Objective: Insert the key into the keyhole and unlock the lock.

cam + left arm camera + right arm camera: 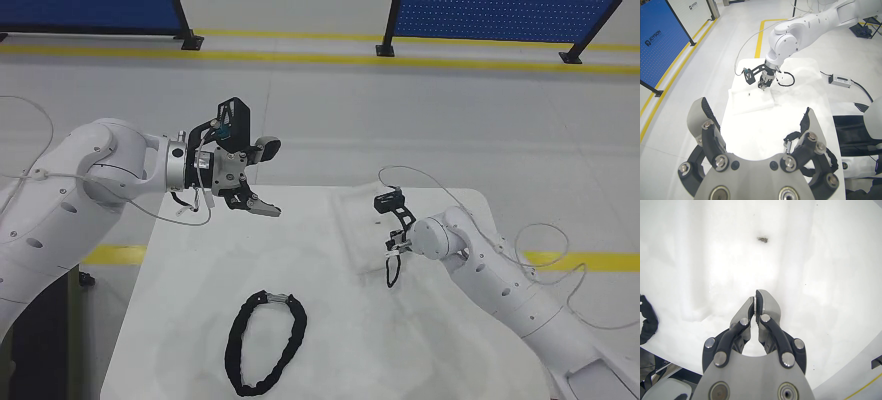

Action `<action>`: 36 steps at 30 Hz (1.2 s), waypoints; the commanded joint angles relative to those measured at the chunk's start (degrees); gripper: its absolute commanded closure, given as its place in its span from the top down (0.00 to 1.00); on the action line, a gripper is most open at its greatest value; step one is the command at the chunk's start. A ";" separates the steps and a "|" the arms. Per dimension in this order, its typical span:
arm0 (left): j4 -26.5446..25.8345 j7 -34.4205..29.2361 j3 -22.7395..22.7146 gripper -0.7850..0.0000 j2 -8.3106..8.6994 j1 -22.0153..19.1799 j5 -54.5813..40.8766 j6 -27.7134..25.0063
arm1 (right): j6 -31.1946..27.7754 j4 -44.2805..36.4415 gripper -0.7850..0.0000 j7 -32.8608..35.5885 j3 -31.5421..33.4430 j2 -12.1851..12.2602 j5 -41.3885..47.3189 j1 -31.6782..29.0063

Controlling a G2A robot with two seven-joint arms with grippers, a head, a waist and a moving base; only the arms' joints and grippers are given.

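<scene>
The right pincer [755,295] is closed on the thin metal key [754,307], right of centre in the top view, low over the white table [180,320]. The left pincer [262,208] hangs wide open at upper left; the black chain lock [238,340] lies looped at lower centre, apart from both.

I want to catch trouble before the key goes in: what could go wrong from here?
1. The right hand pinches the key only at its fingertips, so the key may twist or slip when pushed into the lock.
2. The lock lies loose on the table; the left hand is open and apart from it, so the lock may slide when the key presses.
</scene>
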 commanded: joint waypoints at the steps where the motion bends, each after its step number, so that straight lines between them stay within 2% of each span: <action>1: 0.00 0.00 0.00 1.00 0.00 0.00 0.00 0.00 | 0.67 -1.92 0.00 0.68 0.93 0.37 -1.01 -1.00; 7: 0.00 0.00 0.00 1.00 0.00 0.00 0.00 0.00 | 0.22 -6.84 0.00 1.65 4.13 1.25 -1.22 -3.62; 11: 0.00 0.00 0.00 1.00 0.00 0.00 0.00 0.00 | -6.52 -10.44 0.00 1.23 8.86 2.10 6.16 -5.98; 16: 0.00 0.00 0.00 1.00 0.00 0.00 0.00 0.00 | -15.10 -17.26 0.00 -0.47 13.88 3.39 10.75 -10.16; 20: 0.00 0.00 0.00 1.00 0.00 0.00 0.00 0.00 | -22.50 -20.74 0.00 -2.79 19.16 4.29 19.18 -13.98; 26: 0.00 0.00 0.00 1.00 0.00 0.00 0.00 0.00 | -32.49 -20.74 0.00 -4.37 27.90 5.49 35.21 -19.35; 30: 0.00 0.00 0.00 1.00 0.00 0.00 0.00 0.00 | -39.02 -16.75 0.00 -7.64 33.20 5.82 49.55 -23.79; 32: 0.00 0.00 0.00 1.00 0.00 0.00 0.00 0.00 | -41.30 -15.58 0.00 -7.47 34.56 5.92 54.10 -25.38; 36: 0.00 0.00 0.00 1.00 0.00 0.00 0.00 0.00 | -43.12 -13.03 0.00 -6.87 37.07 6.19 57.77 -26.85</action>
